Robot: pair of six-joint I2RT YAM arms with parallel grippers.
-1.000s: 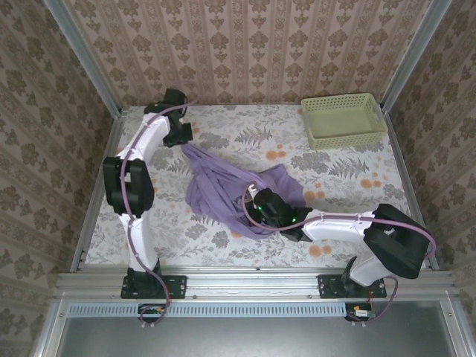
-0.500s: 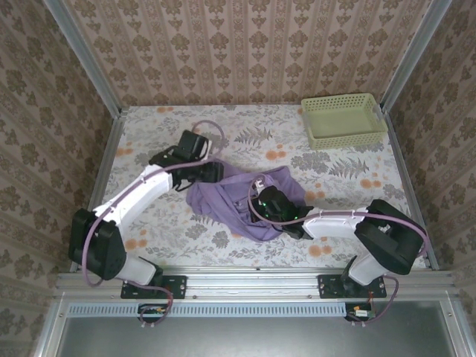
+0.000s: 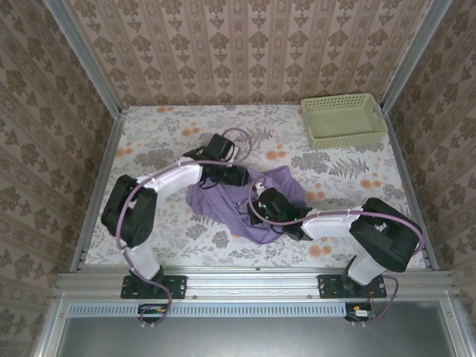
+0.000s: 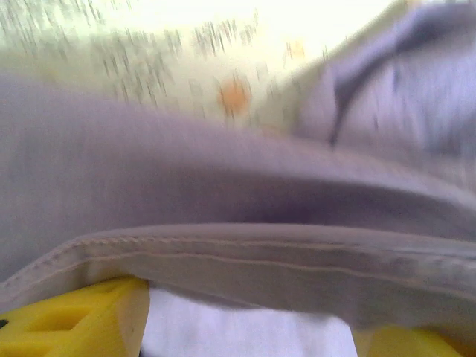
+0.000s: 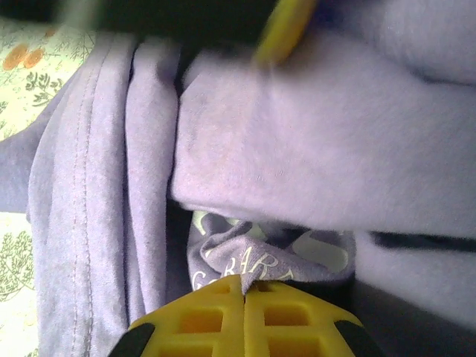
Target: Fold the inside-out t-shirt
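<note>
Right gripper [image 5: 243, 287] pinches the inside-out t-shirt [image 5: 297, 149] at partial "BARA" lettering [image 5: 249, 269]; left gripper [image 4: 245, 331] spread at its hem [image 4: 238, 256]

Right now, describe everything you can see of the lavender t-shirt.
The t-shirt is soft, thin lavender fabric, crumpled in a bunched heap near the middle of the floral table and not yet folded. Stitched hems and seams show along its edges, and one small fold carries pale lettering. The right gripper has its jaws shut on that lettered fold. The left gripper sits at the heap's far edge with its jaws open and a stitched hem lying across just in front of them.
</note>
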